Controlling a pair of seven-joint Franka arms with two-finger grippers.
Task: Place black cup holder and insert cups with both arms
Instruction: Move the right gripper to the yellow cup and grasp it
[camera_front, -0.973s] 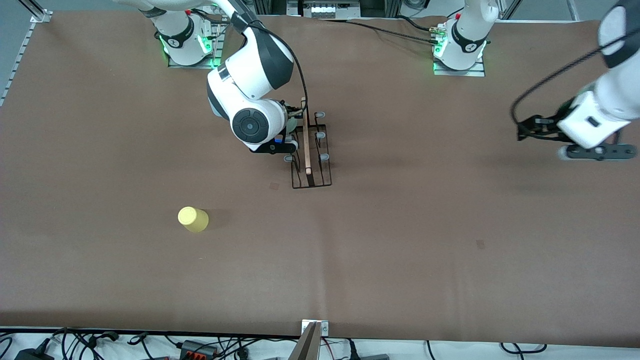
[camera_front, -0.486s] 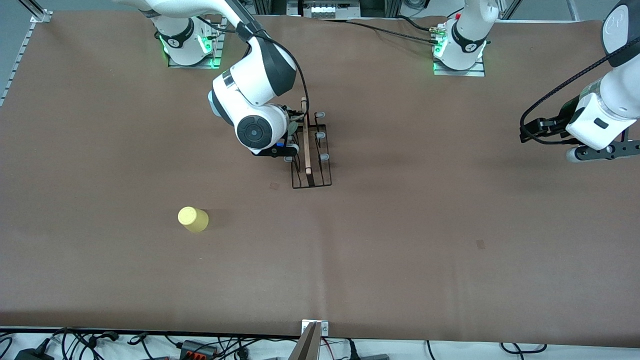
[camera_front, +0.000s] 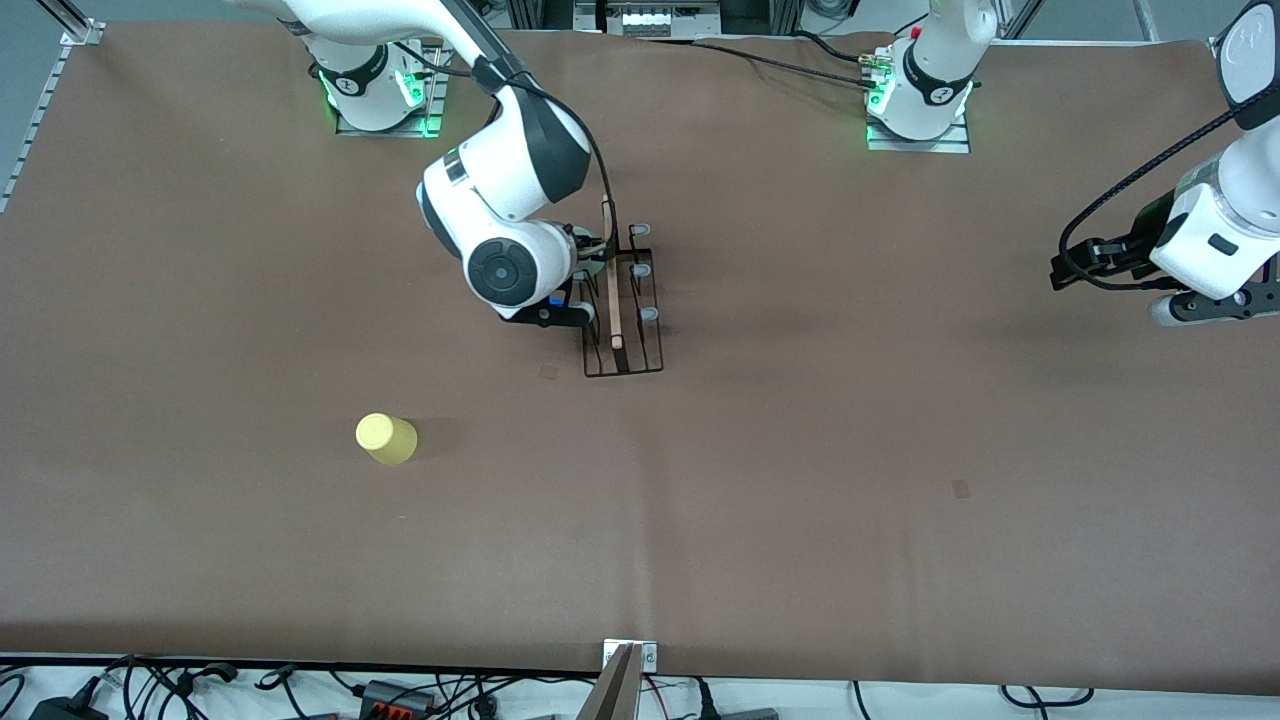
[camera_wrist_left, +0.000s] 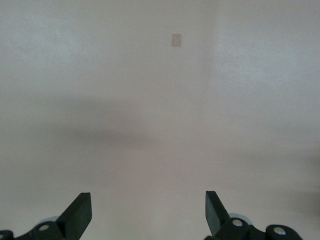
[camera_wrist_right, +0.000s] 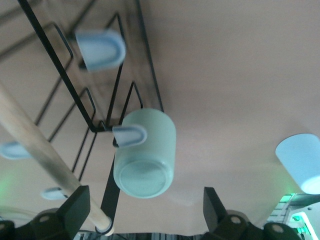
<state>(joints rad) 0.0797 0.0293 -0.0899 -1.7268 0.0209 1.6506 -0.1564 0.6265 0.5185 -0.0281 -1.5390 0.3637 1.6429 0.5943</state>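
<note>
The black cup holder (camera_front: 623, 345) stands on the table's middle with its wooden rod handle (camera_front: 612, 290) along its length. My right gripper (camera_wrist_right: 145, 212) is open beside the holder (camera_wrist_right: 148, 75), on the side toward the right arm's end. Just in front of its jaws a mint green cup (camera_wrist_right: 146, 156) sits bottom-out at the rack, with a grey-tipped peg (camera_wrist_right: 129, 135) in front of it. A light blue cup (camera_wrist_right: 301, 162) stands close by. A yellow cup (camera_front: 386, 438) stands upside down nearer the front camera. My left gripper (camera_wrist_left: 147, 212) is open and empty over bare table at the left arm's end (camera_front: 1212, 305).
The brown mat (camera_front: 800, 480) covers the table. Several grey-tipped pegs (camera_front: 640, 271) stand bare on the rack. Cables and a metal bracket (camera_front: 628, 655) lie along the table edge nearest the front camera. The arm bases (camera_front: 918, 100) stand along the top edge.
My left arm has stayed nearly still at the left arm's end of the table. My right hand has shifted slightly beside the holder. The holder and yellow cup have not moved.
</note>
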